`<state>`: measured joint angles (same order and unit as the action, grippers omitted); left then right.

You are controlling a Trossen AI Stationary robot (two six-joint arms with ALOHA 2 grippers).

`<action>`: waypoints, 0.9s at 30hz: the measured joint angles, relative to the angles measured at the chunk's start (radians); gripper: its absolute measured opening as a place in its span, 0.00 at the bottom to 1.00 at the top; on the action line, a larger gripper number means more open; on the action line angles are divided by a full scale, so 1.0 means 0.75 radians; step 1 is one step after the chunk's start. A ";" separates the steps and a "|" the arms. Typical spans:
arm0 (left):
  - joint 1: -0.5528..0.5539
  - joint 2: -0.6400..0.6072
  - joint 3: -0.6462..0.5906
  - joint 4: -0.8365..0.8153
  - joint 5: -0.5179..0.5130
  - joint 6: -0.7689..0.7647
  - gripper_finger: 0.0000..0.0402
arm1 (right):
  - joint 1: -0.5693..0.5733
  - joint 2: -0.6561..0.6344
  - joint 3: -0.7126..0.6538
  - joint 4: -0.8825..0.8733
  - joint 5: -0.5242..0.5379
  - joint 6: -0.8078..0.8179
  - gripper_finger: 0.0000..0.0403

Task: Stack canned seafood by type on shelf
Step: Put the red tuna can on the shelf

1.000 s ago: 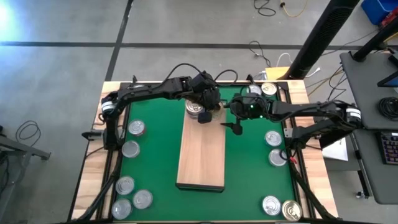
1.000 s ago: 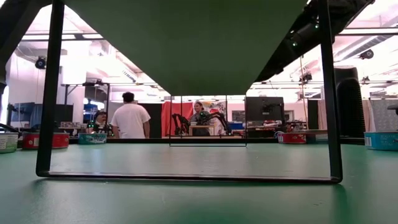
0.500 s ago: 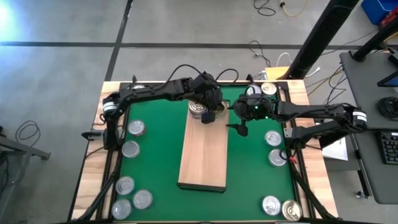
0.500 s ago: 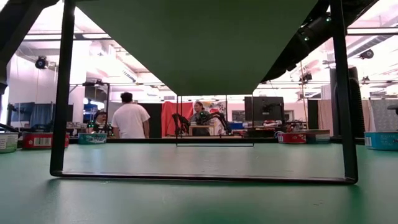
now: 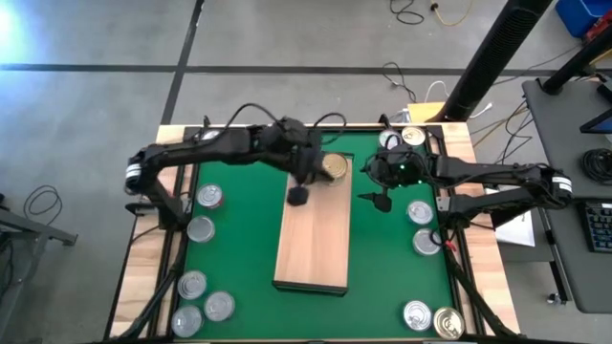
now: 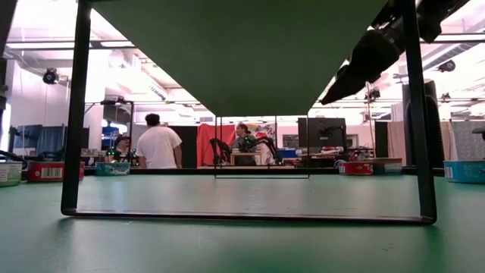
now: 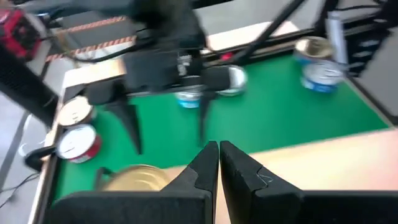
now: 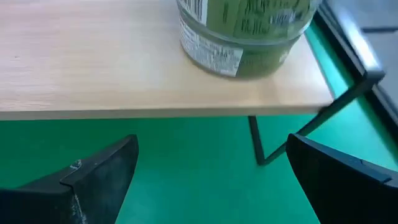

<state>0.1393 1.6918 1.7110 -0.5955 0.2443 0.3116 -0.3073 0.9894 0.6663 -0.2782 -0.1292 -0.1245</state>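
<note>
Now we start at our left gripper (image 5: 298, 196): its fingers (image 7: 208, 163) are pressed together with nothing between them, hanging over the far part of the shelf (image 5: 311, 250). Our right gripper (image 5: 375, 201) stands with its jaws spread wide and empty, over the green mat (image 5: 239, 239) just off the shelf's right edge.

Between the two sits a gold-topped stack of two cans at the far right corner of the shelf, upright, its green labels facing the right wrist camera. From the left fingers it lies just beyond and to the right; from the right fingers it lies to the left and farther back. We judge both arms about equally near, but only the right is open to take anything.

Outward, loose cans wait on the mat: a silver-topped column down the left side (image 5: 209, 197), a pair on the right (image 5: 420, 212), more at the near corners and the far right corner (image 5: 413, 137). Most of the shelf is bare, so we judge the stacking barely begun. The two arms crowd the same corner, which could hinder either's reach.
</note>
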 joint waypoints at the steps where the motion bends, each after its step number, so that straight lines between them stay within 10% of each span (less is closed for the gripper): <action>1: -0.020 -0.027 -0.026 -0.008 0.000 -0.004 0.00 | 0.000 0.007 -0.009 0.002 0.000 0.007 0.99; 27: -0.404 -0.582 -0.784 0.088 -0.110 -0.280 0.00 | -0.092 0.566 0.192 0.349 0.238 -0.187 0.99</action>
<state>-0.1637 1.2550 1.1228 -0.5294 0.1618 0.1015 -0.3763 1.4143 0.8102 -0.0168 0.0493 -0.2651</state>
